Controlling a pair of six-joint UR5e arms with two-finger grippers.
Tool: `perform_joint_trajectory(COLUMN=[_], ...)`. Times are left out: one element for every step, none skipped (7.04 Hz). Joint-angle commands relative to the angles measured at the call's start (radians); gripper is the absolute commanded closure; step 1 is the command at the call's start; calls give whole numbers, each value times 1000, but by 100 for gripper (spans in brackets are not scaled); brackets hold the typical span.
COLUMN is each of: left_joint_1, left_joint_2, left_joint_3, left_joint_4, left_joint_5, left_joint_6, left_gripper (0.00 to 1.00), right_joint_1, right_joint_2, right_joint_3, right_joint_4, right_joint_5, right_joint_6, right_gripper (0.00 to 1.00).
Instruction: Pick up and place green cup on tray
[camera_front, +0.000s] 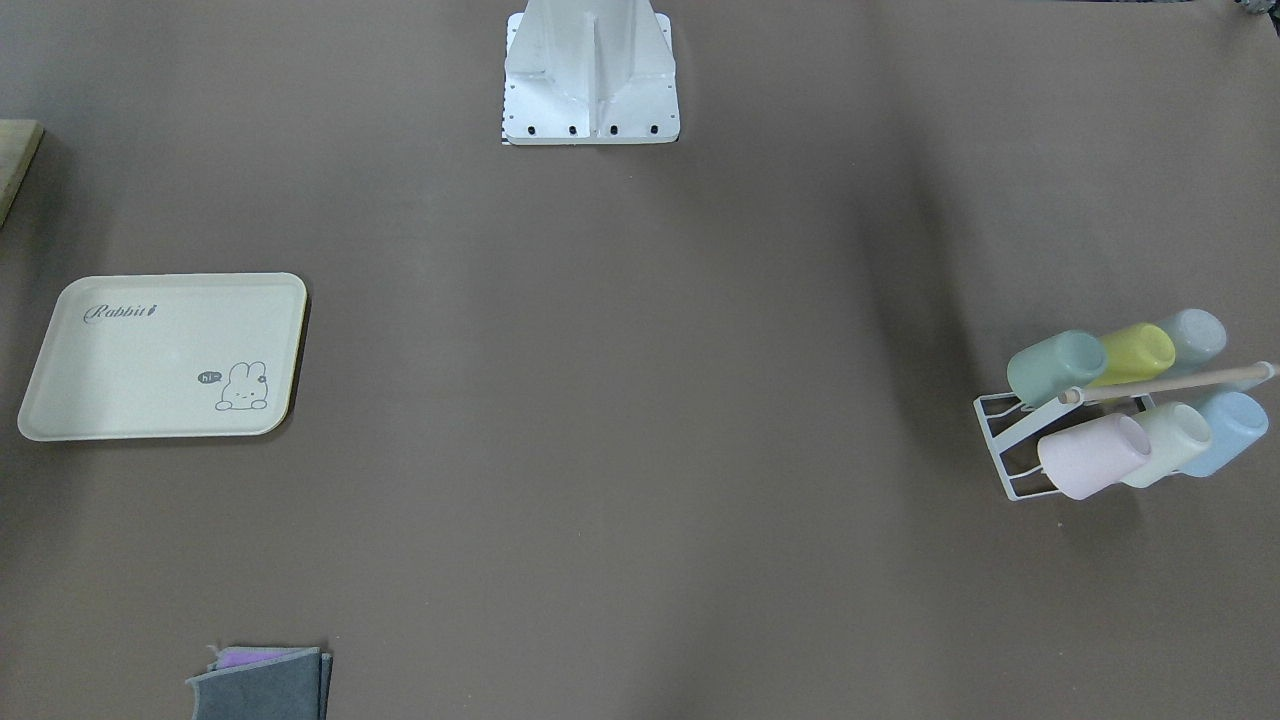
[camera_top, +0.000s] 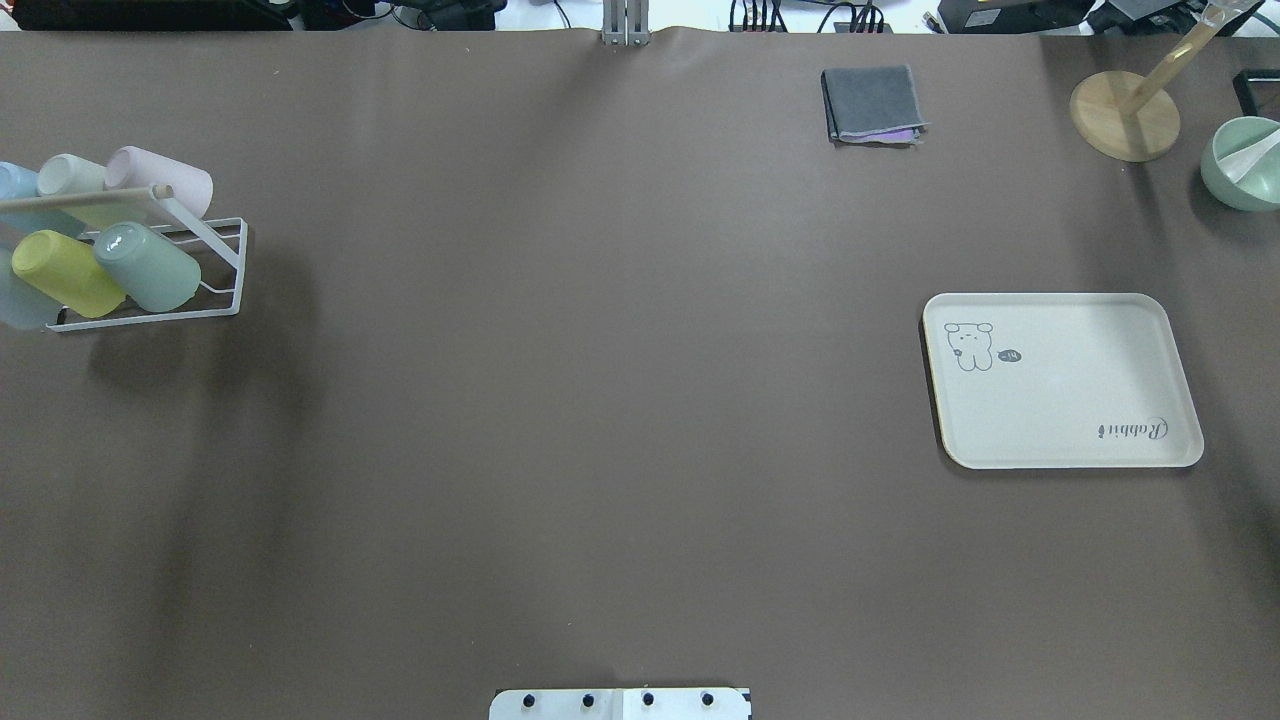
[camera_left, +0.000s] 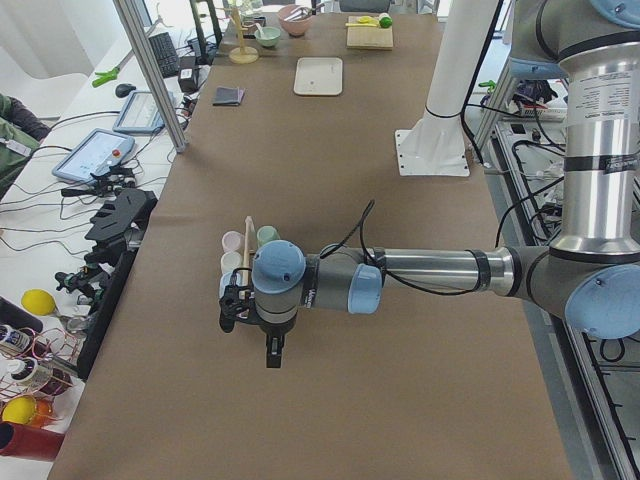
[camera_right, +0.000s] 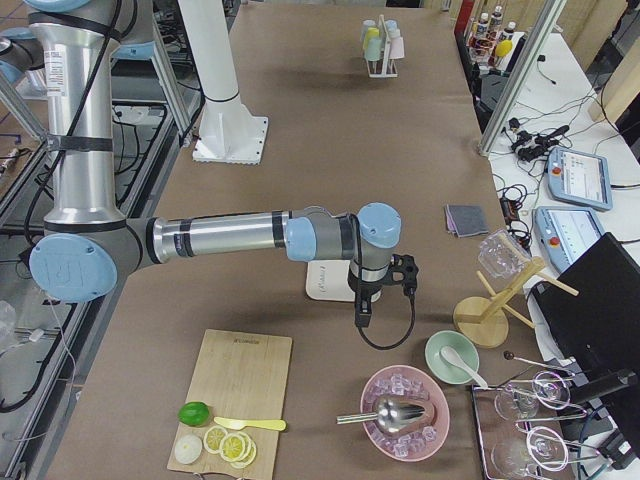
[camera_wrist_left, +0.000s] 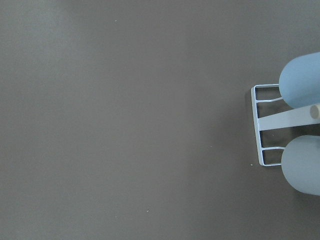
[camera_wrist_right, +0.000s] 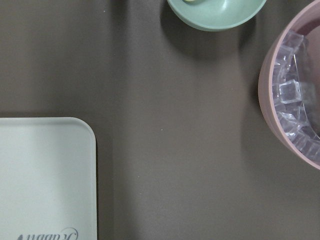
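The green cup (camera_front: 1053, 366) lies tilted on a white wire rack (camera_front: 1000, 440), at its end nearest the table's middle; it also shows in the overhead view (camera_top: 150, 266). The cream tray (camera_top: 1065, 385) with "Rabbit" script lies bare on the other side (camera_front: 165, 355), and its corner shows in the right wrist view (camera_wrist_right: 45, 170). My left gripper (camera_left: 235, 306) hovers above the table just short of the rack. My right gripper (camera_right: 404, 272) hovers beside the tray. Both show only in side views, so I cannot tell whether they are open or shut.
The rack also holds yellow (camera_top: 62, 272), pink (camera_top: 165, 178), cream and blue cups under a wooden handle. A folded grey cloth (camera_top: 872, 103), a wooden stand (camera_top: 1125, 115), a green bowl (camera_top: 1245, 165), a pink bowl of ice (camera_wrist_right: 295, 100) and a cutting board (camera_right: 240, 390) lie near the tray's end.
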Motion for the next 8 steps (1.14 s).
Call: perform_joint_trajectory(left_joint_1=[0,0,0,0,0,0,0,0], left_joint_2=[0,0,0,0,0,0,8,23], left_joint_3=[0,0,7,7,7,7,7,9], left_joint_4=[0,0,3,2,3,3,2,0], left_joint_5=[0,0,0,0,0,0,0,2], left_joint_6=[0,0,0,0,-2,0,0,0], left_gripper=[2,2,2,2,2,2,2,2], right_joint_1=[0,0,0,0,0,0,0,0], right_joint_2=[1,4,13,14,12,12,12,12], right_joint_3=[1,1,1,0,-8,-11,-13,-11], right_joint_4=[0,0,-2,-2,-2,-2,-2,0], right_joint_5=[-12,-14,-21,-23,-23,-23,-23,-23], right_joint_6=[-94,-100,-103,-104,-103,-103,-95,-92], right_gripper=[0,0,0,0,0,0,0,0])
